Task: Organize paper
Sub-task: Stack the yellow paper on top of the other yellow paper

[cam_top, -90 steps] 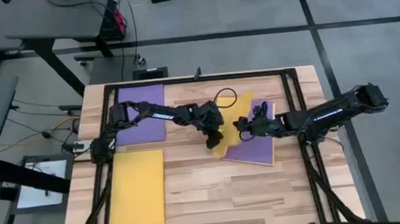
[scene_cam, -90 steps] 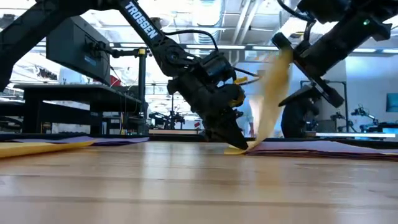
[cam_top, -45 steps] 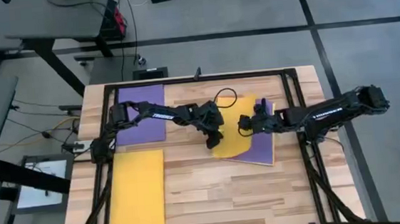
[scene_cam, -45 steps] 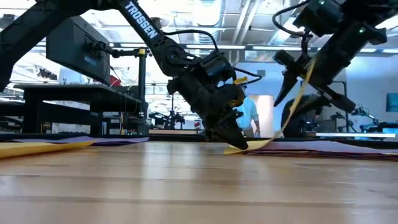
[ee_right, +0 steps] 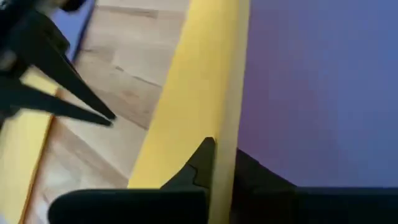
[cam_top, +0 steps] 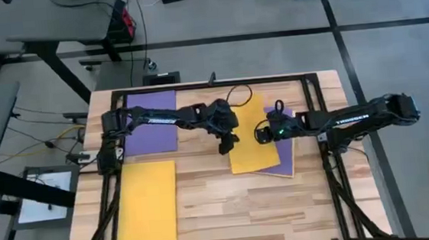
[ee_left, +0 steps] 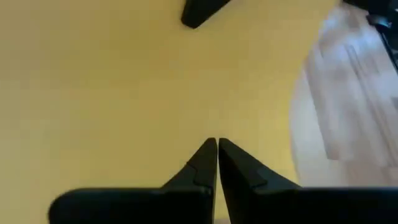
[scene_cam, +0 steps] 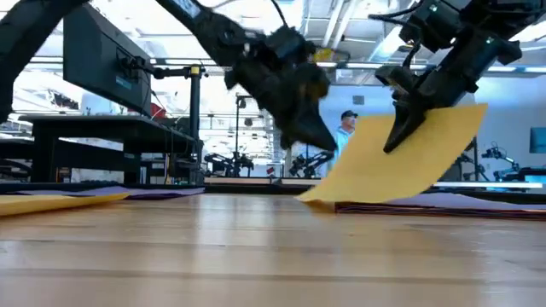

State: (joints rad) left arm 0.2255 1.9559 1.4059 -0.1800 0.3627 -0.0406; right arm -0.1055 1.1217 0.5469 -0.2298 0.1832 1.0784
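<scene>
I see my right gripper (cam_top: 264,132) pinching the edge of the yellow sheet (cam_top: 251,140), lifting it over the purple sheet (cam_top: 285,154). My left gripper (cam_top: 225,144), fingers closed and empty, hangs just above the sheet's near corner

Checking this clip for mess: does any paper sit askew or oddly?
Yes. The yellow sheet right of centre lies skewed over the purple sheet; one edge is lifted off the table, pinched by the right gripper, so it slopes up. The left gripper hovers nearby, shut.

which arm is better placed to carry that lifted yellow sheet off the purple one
Right. The right gripper is shut on the lifted yellow sheet, raising one edge off the purple sheet. The left gripper hangs above the table with jaws shut on nothing.
</scene>
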